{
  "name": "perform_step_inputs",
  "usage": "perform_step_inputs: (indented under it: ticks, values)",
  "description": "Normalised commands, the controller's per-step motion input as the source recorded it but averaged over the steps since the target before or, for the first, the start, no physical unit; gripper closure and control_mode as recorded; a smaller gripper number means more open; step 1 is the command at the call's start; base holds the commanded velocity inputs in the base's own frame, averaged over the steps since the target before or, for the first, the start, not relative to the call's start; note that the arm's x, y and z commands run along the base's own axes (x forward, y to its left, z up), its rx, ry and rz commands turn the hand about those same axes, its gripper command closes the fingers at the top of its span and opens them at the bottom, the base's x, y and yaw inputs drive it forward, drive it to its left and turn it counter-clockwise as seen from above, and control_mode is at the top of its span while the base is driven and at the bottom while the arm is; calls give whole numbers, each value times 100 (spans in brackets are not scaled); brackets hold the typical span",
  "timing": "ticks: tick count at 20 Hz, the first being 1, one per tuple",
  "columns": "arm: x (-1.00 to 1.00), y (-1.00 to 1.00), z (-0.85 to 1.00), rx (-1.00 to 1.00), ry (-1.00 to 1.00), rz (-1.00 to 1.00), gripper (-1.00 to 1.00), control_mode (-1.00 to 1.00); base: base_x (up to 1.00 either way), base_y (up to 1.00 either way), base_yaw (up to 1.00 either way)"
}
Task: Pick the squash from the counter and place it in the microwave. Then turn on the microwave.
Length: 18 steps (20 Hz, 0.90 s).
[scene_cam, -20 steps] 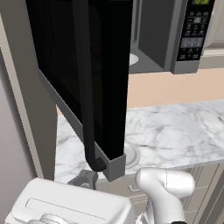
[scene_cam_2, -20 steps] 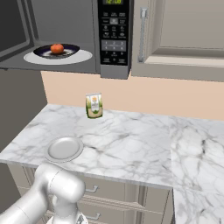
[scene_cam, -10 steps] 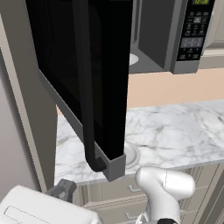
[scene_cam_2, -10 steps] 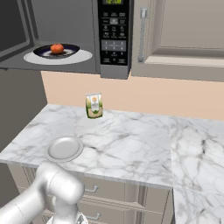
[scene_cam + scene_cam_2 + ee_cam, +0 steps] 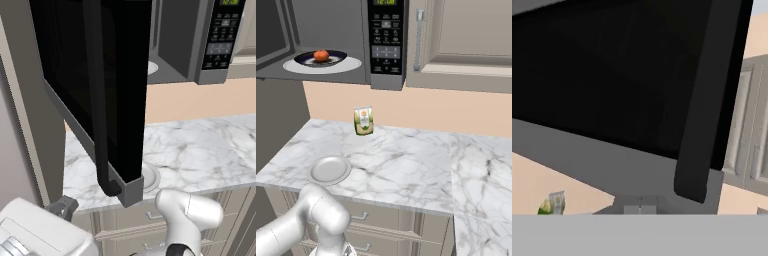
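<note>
The squash sits inside the microwave, a small orange-red lump on a dark dish that rests on the white round turntable. The microwave hangs above the desk, and its door stands swung wide open toward me, dark glass in a grey frame with the long black handle running down its front. From my left side the door's lower corner hangs out over the front edge of the desk. The button panel with its green display is on the right of the opening.

On the marble desk below, a white plate lies near the front left edge, bare. Farther back, close to the peach wall, a green-and-white carton stands upright, well apart from the plate.

My hand is low, below the open door and near the desk's front edge at the left, with its jaws closed together and nothing between them. Looking along it, I see the underside of the open door and its black handle up close, with the carton small at the lower left.
</note>
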Motion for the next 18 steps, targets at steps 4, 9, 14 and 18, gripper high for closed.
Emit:
perform_step_inputs:
  ticks: [4, 9, 14, 18]
  values:
    - [21, -19, 0, 0, 0, -10, 100, -100, 0, 0, 0]
    - [10, -30, 0, 0, 0, -9, 100, -100, 0, 0, 0]
    - [0, -29, 0, 0, -1, -3, 100, -100, 0, 0, 0]
    - [2, -29, 4, -2, 0, -1, 100, -100, 0, 0, 0]
